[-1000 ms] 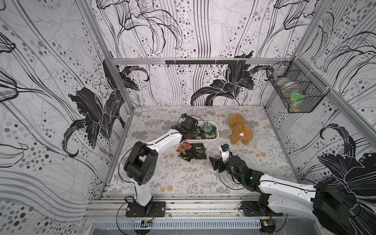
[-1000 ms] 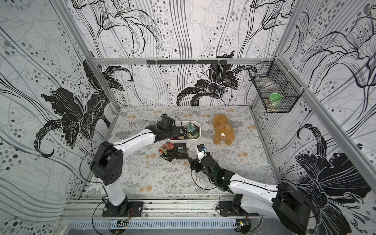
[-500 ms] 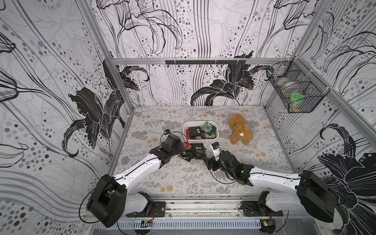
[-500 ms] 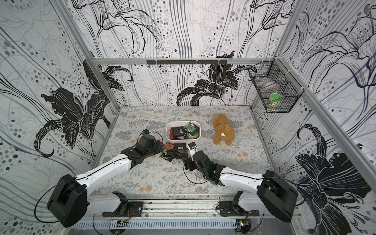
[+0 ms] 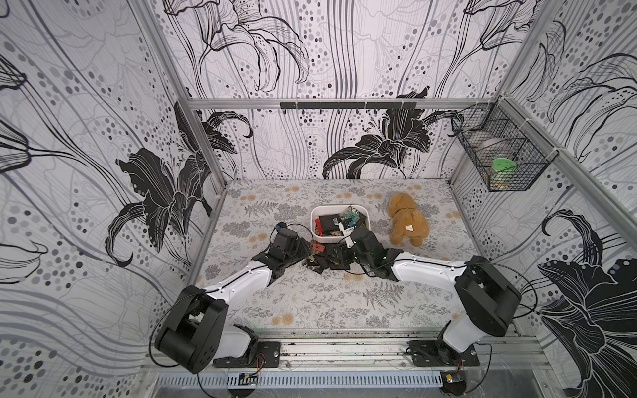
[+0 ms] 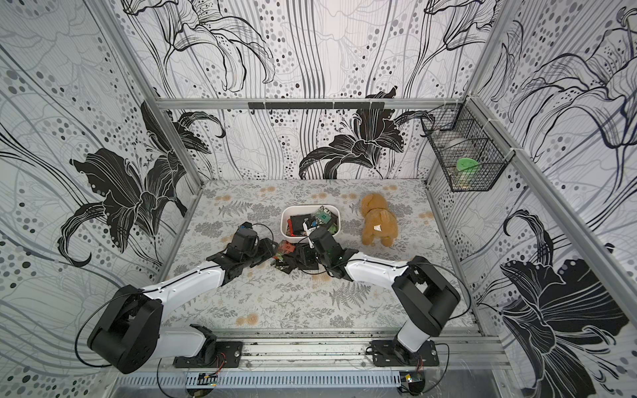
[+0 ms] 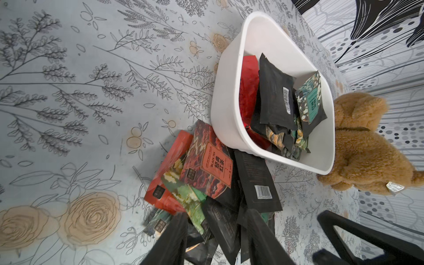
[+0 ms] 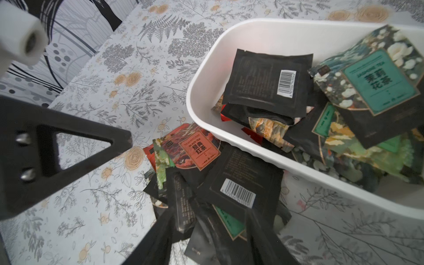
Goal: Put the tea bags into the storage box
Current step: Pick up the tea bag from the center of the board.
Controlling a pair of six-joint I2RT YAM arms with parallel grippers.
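the left arm (image 5: 241, 281) and right arm (image 5: 427, 272) are built alike: smooth white shells on the long links, bulky matte black housings (image 5: 193, 332) at the joints, and black base plates (image 5: 265, 355) with visible bolt heads. thin black cables (image 5: 535, 303) loop loosely off the joints, short red and black wires (image 5: 261, 366) trail by the bases, and a small blue plug (image 5: 280, 227) sits on the left wrist. the fingers (image 8: 41, 156) are flat black pieces with a triangular cut-out and two silver screw heads.

Both white-and-black arms (image 5: 241, 281) are stretched low toward each other; the black left gripper (image 7: 216, 238) and black right gripper (image 8: 210, 238) are angled downward, jaws parted
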